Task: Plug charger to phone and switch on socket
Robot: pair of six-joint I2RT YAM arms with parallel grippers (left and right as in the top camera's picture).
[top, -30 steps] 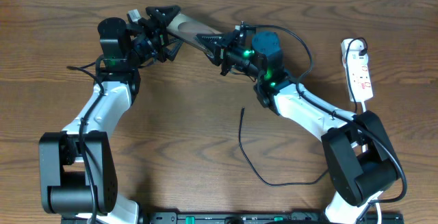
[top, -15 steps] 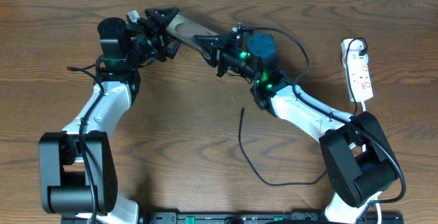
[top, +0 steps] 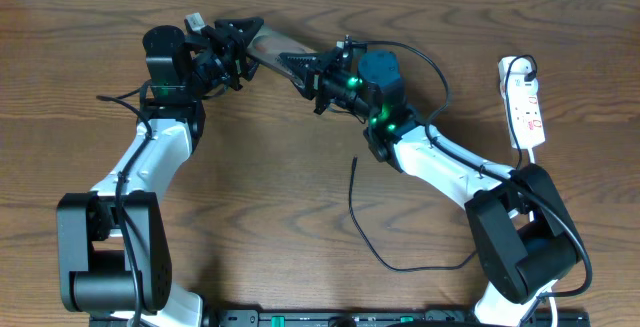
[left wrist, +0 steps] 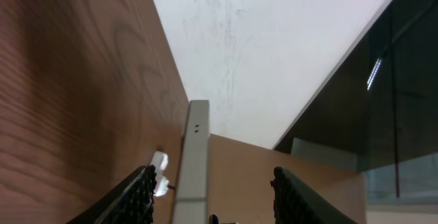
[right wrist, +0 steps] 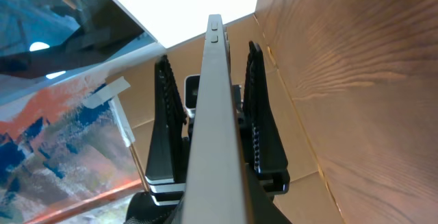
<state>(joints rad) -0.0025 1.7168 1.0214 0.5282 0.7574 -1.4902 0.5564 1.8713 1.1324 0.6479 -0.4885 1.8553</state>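
Phone (top: 272, 43): flat, thin slab, brownish face, held off the wooden table (top: 250, 187). Its long axis slants from upper left to lower right.
Right gripper (top: 300, 67): clamped on the phone's right end.
Left gripper (top: 248, 42): fingers (left wrist: 140, 196) spread apart either side of the left end.
Charger (top: 350, 202): thin black cable, loose on the table.
Socket (top: 524, 107): white strip, far right.

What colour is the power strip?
The power strip is white with small red markings on its face; clearest in the overhead view.
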